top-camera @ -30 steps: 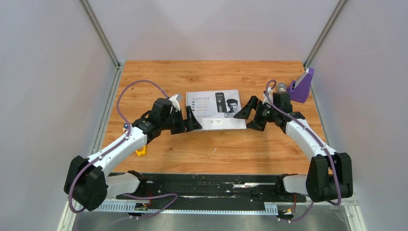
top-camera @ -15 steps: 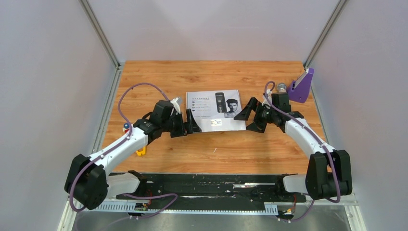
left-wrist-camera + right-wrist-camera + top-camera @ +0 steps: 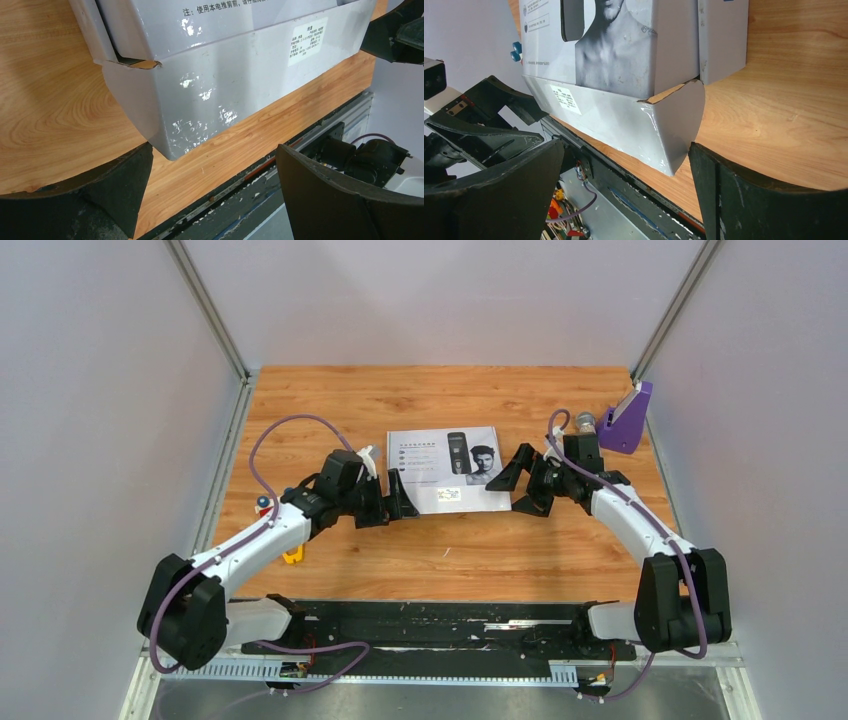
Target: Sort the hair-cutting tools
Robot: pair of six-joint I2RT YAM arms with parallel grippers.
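A flat grey box (image 3: pixel 445 468) with a clipper and a man's face printed on its lid lies in the middle of the table. None of the hair-cutting tools themselves shows in any view. My left gripper (image 3: pixel 396 494) is open at the box's near left corner, which sits between its jaws in the left wrist view (image 3: pixel 212 155), untouched. My right gripper (image 3: pixel 523 481) is open at the box's near right corner (image 3: pixel 624 150), where a rounded end flap (image 3: pixel 676 120) stands slightly out. The box also shows in the left wrist view (image 3: pixel 225 75) and the right wrist view (image 3: pixel 624 50).
A purple object (image 3: pixel 628 418) leans at the back right edge, with a glittery silver cylinder (image 3: pixel 585 422) beside it. A yellow plastic piece (image 3: pixel 292 556) lies by my left forearm. A black rail (image 3: pixel 440 625) runs along the table's near edge.
Both grippers have sunk slightly. The box has not moved.
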